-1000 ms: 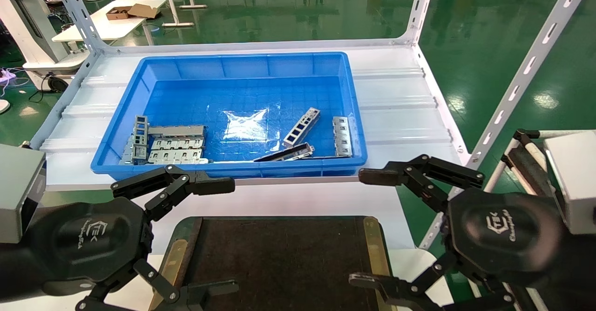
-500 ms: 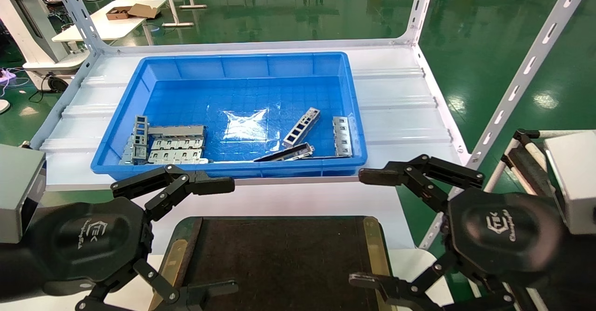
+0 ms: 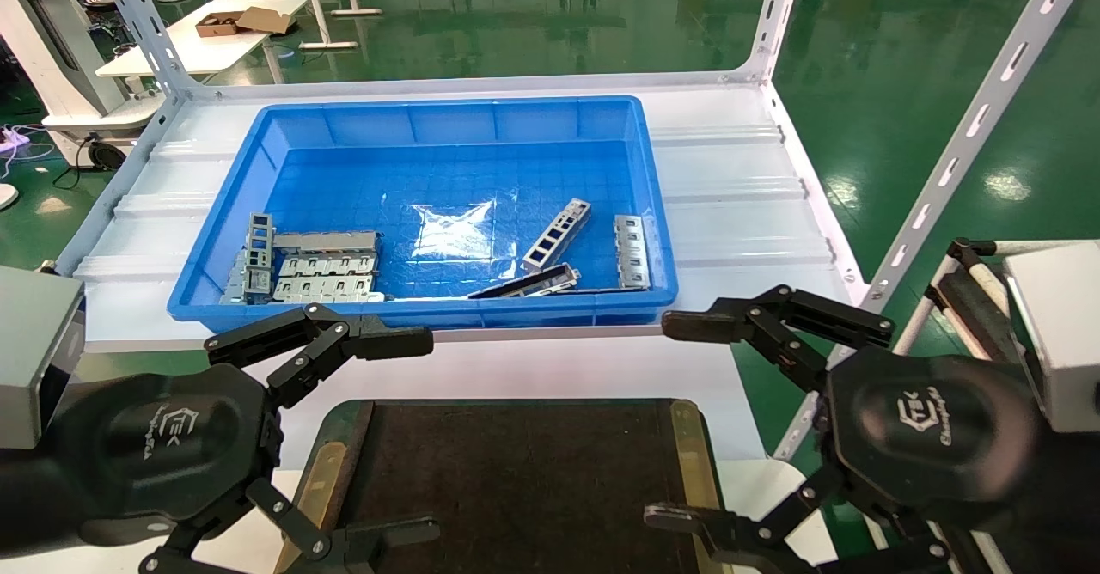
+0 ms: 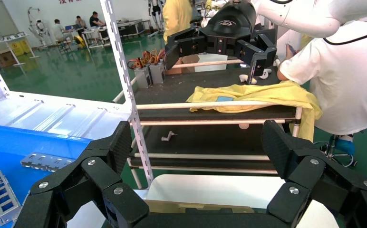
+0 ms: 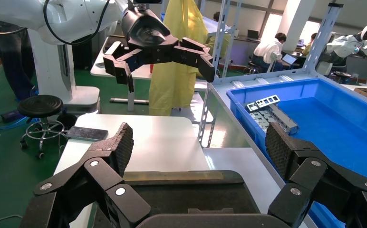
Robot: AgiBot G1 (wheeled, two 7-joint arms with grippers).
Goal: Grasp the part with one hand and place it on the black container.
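Note:
The part (image 3: 557,233), a slim silver-grey strip with a row of rectangular cutouts, lies slanted on the floor of the blue bin (image 3: 447,119), right of centre. The black container (image 3: 516,471) sits flat in front of me, its brass-coloured side edges showing; it also appears under the fingers in the right wrist view (image 5: 191,194). My left gripper (image 3: 421,436) hovers at the container's left edge, open and empty (image 4: 197,142). My right gripper (image 3: 670,422) hovers at its right edge, also open and empty (image 5: 199,142). Both are well short of the bin.
In the bin lie a cluster of wider grey brackets (image 3: 309,269) at the near left, a dark strip (image 3: 526,282) by the front wall and another bracket (image 3: 632,252) at the right. White shelf uprights (image 3: 962,153) rise on the right; a cart with yellow cloth (image 4: 267,95) stands beyond.

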